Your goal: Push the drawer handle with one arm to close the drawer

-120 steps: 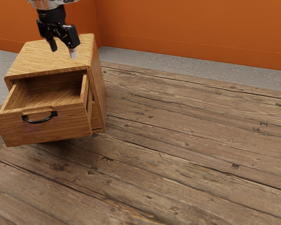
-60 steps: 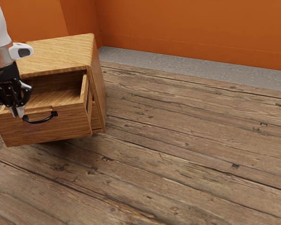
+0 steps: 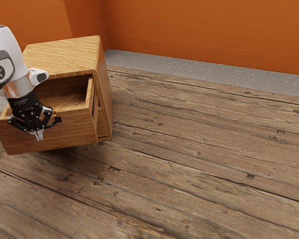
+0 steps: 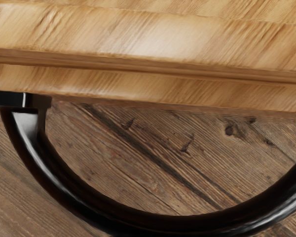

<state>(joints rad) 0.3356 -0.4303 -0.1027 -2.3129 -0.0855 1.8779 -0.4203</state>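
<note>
1. My gripper (image 3: 39, 135) points downward at the drawer's front, its fingers (image 3: 40, 133) pressed together at the tips; I cannot tell whether they touch the handle.
2. The drawer (image 3: 72, 130) is open, its front face behind my fingertips and its hollow above and behind them.
3. In the exterior view, one end of the handle (image 3: 58, 119) is just beside my fingers, toward that view's right; my gripper hides much of the rest.
4. The wrist view reveals the handle's dark curve, a gap between it and the drawer, and planks of the floor (image 4: 153, 153) beyond.
5. From the exterior view I get the cabinet (image 3: 105, 99), farther behind my fingers, side and top included.
</note>
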